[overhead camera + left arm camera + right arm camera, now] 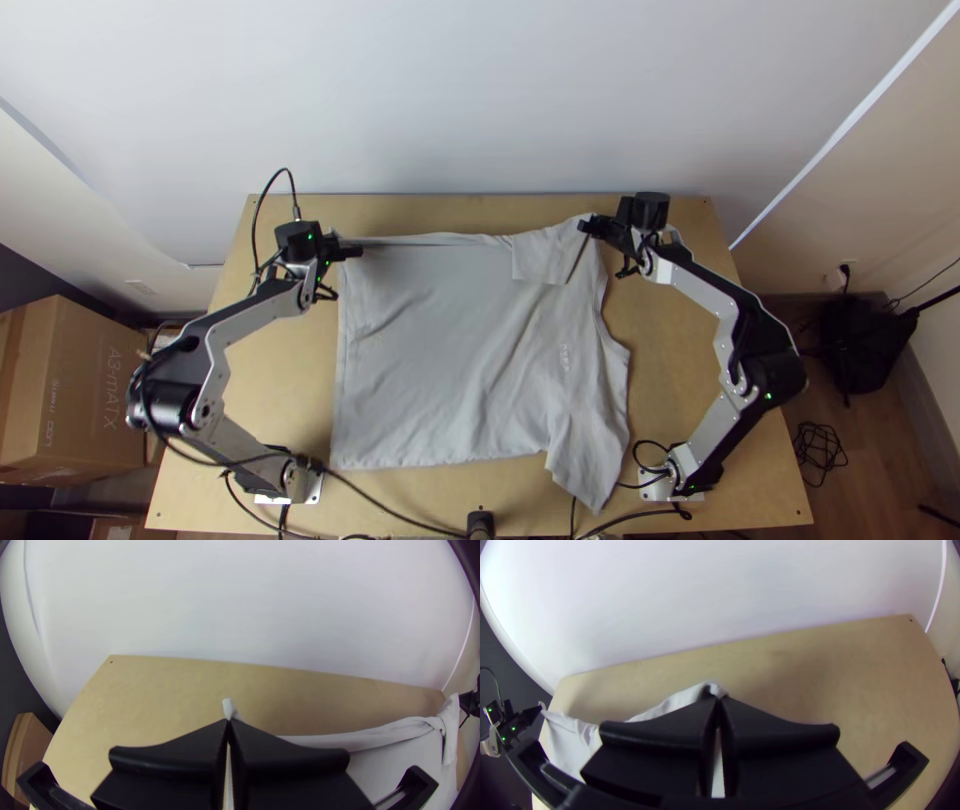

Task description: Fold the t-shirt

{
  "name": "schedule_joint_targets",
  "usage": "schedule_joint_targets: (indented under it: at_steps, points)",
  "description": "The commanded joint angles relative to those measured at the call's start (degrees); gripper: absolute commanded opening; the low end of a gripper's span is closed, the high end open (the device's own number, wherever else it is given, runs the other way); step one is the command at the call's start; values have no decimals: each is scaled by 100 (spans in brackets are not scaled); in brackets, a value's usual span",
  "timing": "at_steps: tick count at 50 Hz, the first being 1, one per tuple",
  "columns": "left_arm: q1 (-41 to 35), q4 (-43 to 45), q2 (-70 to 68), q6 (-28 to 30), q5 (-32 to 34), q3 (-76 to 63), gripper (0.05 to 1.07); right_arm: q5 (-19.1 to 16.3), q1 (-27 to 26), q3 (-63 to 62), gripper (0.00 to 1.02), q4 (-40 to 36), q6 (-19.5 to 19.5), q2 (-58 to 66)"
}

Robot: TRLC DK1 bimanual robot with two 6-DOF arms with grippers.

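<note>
The light grey t-shirt (440,350) lies spread over the middle of the table, creased on its right side, with a sleeve flap folded over near its far edge. At its far left corner my left gripper (352,251) is shut on the fabric; in the left wrist view a bit of cloth (228,709) pokes out past the tips of the left gripper (229,721). My right gripper (588,228) holds the far right part, where the cloth rises to a peak. In the right wrist view, cloth (715,689) is pinched at the right gripper's tips (719,699).
Wooden table (680,370) shows on both sides of the shirt and along its far edge. Black cables (390,512) run along the near edge. A cardboard box (75,385) stands beyond the table's left side, and a white wall rises behind the table.
</note>
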Motion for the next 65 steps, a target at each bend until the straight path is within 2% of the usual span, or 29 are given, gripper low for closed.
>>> schedule_joint_targets:
  at_steps: [1, 10, 11, 12, 13, 15, 16, 17, 19, 23, 33, 36, 43, 50, 65]
  points:
    - [87, 155, 555, -108, -100, 765, 8, 174, -229, 747, 2, 94, -88, 491]
    - [70, 24, 1433, -161, -127, 1794, 8, 253, -308, 1749, 2, -222, -97, 1247]
    - [61, 24, 1504, -169, -136, 1864, 8, 262, -317, 1845, 6, -266, -88, 1317]
    - [61, 24, 1557, -169, -162, 1925, 8, 288, -317, 1924, 17, -293, -79, 1361]
    - [43, 24, 1609, -178, -215, 1996, 10, 288, -326, 2003, 33, -345, -79, 1414]
    - [35, -12, 1688, -204, -267, 2101, 29, 315, -344, 2206, 74, -574, -27, 1493]
    - [35, -82, 1697, -231, -267, 2145, 38, 332, -361, 2302, 90, -653, 9, 1537]
    - [17, -196, 1697, -301, -267, 2198, 49, 359, -388, 2460, 100, -794, 97, 1598]
    - [0, -222, 1680, -345, -276, 2233, 62, 376, -440, 2654, 99, -978, 176, 1660]
    - [-53, -152, 1504, -345, -276, 2145, 103, 367, -537, 2803, 99, -1136, 325, 1633]
    - [17, -240, 994, -723, -276, 2084, 103, 367, -678, 2399, 99, -1321, 615, 763]
    - [70, -416, 792, -916, -276, 2084, 103, 367, -695, 2373, 99, -1699, 764, 464]
    - [167, -1286, 203, -1444, 66, 2119, 103, 332, -721, 2425, 99, -3219, 905, -230]
    - [228, -2033, -509, -1655, 901, 1987, 103, 271, -845, 2232, 99, -4441, 879, -933]
    - [193, -3369, -2539, -1743, 928, 1328, 103, -283, -1302, 500, 99, -5628, 580, -2937]
